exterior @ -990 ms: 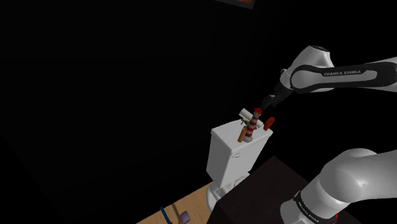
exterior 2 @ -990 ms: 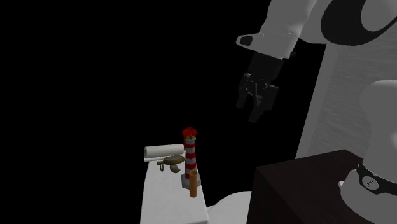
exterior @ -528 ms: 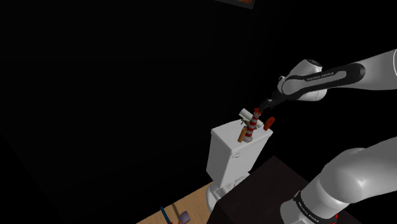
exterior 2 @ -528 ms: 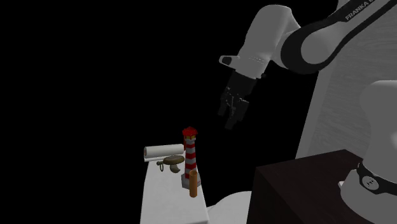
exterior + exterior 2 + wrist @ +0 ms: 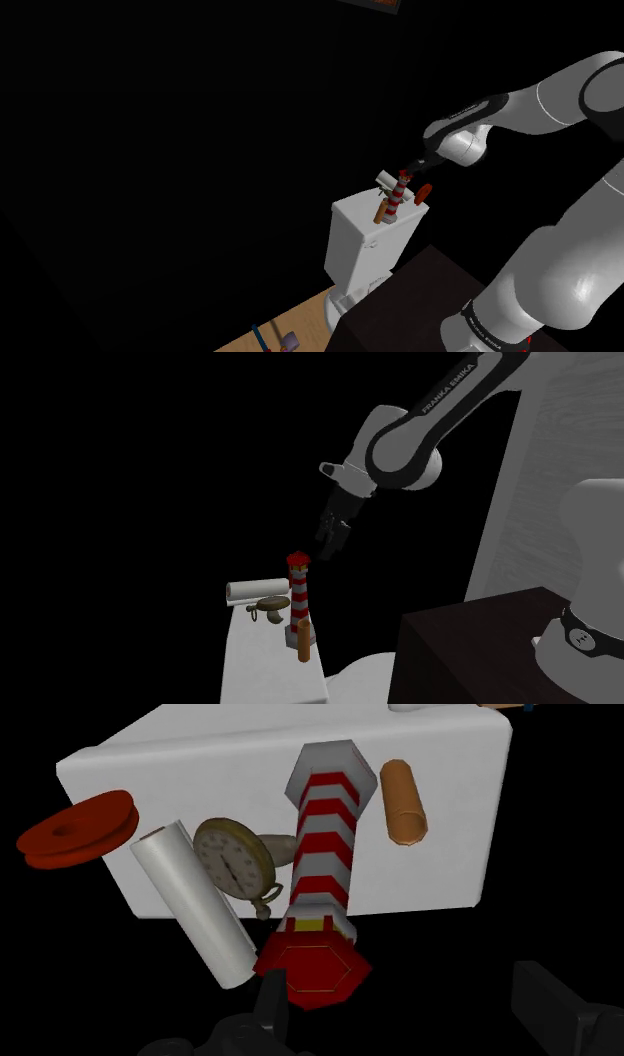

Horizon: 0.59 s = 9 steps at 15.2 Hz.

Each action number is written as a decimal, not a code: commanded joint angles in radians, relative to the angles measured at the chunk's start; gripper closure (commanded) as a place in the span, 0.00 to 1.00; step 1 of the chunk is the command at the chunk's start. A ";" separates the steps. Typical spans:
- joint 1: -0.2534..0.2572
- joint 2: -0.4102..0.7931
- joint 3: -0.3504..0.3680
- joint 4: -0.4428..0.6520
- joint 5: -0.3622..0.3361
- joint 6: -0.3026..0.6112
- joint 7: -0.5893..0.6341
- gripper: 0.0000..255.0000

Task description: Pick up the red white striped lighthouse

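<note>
1. Fingers [image 5: 555, 1004] stood well apart, released, with nothing clasped between them. The gripper [image 5: 331, 542] carried no load.
2. In the second exterior view the gripper hung above the lighthouse [image 5: 299, 597], near its red top and a little toward that view's right. A clear gap separated them, with no contact.
3. In the wrist view the red top lay against one finger rather than midway between the two. Judgement: the gripper was not yet centred over the lighthouse.
4. The lighthouse stood upright on the white tank [image 5: 440, 854], red and white bands intact, its base near the tank's edge.
5. Neighbours on the tank:
   - a watch [image 5: 232, 859] sat just beside the lighthouse's shaft; whether it touched could not be told;
   - a white roll [image 5: 195, 909] lay beyond the watch;
   - an orange cylinder [image 5: 403, 801] lay just beside the shaft on the other side;
   - a red disc [image 5: 75, 826] sat at the tank's far corner, well apart.
6. Progress, as judged: this was the approach stage. Nothing was gripped and nothing was lifted.
7. Outstanding, as judged: centre the open fingers over the shaft, descend, close on it, and raise it off the tank.
8. Risk noted: the watch and cylinder crowd the shaft, so a descending finger could strike either one.
</note>
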 commanded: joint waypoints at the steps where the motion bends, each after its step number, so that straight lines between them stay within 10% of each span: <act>1: 0.028 0.100 -0.024 0.068 0.292 -0.001 -0.237 0.00; 3: -0.047 0.202 0.037 0.151 0.513 -0.027 -0.423 0.00; 9: -0.132 0.292 0.130 0.194 0.711 -0.019 -0.590 0.00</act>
